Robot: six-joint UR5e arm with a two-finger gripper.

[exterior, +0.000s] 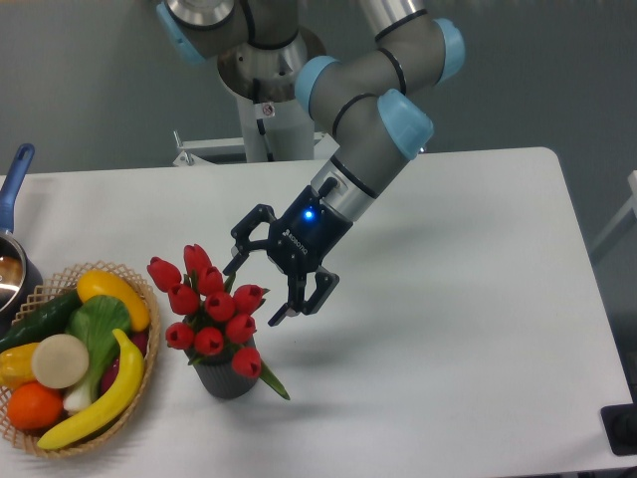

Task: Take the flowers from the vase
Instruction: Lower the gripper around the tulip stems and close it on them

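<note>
The flowers [211, 303], a bunch of red closed tulip buds with green leaves, stand in the small dark grey vase [227, 378] near the table's front left. My gripper [257, 291] is open, tilted down to the left, just right of the buds. One fingertip is by the upper buds, the other by the right-hand buds. I cannot tell if the fingers [294, 307] touch the flowers. Nothing is held.
A wicker basket [139, 373] with banana, orange, cucumber and other fruit and vegetables sits left of the vase. A blue-handled pot [12, 219] is at the left edge. The white table [448, 329] stretches to the right.
</note>
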